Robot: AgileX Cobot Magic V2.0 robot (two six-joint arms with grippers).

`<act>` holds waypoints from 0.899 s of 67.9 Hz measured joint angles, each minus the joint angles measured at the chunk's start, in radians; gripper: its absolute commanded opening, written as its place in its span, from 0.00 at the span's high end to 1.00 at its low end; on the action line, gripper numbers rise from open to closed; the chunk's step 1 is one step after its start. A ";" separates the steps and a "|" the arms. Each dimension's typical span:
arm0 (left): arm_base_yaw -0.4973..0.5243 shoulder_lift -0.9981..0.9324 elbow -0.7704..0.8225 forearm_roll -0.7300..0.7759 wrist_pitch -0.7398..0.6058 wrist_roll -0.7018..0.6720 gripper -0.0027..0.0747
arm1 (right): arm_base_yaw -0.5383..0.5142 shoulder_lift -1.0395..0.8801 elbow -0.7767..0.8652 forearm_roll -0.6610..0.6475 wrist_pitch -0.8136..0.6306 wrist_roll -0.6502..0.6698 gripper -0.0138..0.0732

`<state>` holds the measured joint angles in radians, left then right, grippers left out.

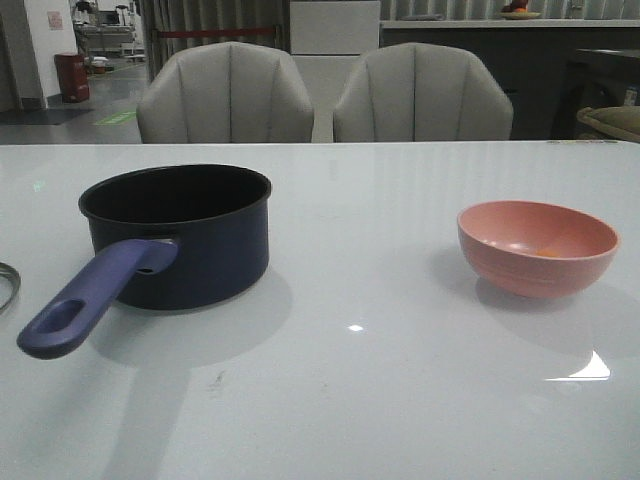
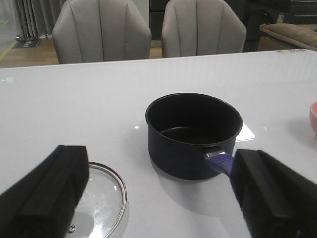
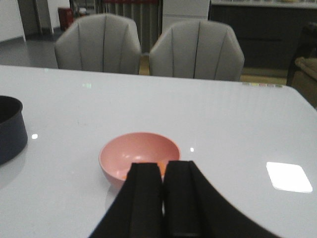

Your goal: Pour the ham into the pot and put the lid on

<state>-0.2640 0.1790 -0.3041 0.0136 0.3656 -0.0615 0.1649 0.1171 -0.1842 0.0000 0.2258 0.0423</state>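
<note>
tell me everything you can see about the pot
The pot is a round, dark navy saucepan with a black inside that looks empty. It stands upright and uncovered on the white table, on the robot's left side. Its long purple-blue handle, with a hole near the end, points toward the robot. The finish looks like coated metal with a slight sheen. Nothing touches it: the lid lies apart on the table, and the left tool is open and short of it.
</note>
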 measured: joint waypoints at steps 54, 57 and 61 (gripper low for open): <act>0.000 0.000 0.000 0.000 0.004 0.000 0.17 | -0.013 0.683 -0.364 0.062 0.207 0.030 0.29; 0.000 0.000 0.000 0.000 0.005 0.000 0.17 | -0.022 0.742 -0.409 0.063 0.216 0.035 0.29; 0.000 0.000 0.000 0.000 0.005 0.000 0.17 | -0.037 0.824 -0.470 0.063 0.230 0.039 0.29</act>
<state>-0.2640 0.1790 -0.3041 0.0136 0.3702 -0.0615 0.1281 0.9411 -0.6543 0.0630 0.4555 0.0811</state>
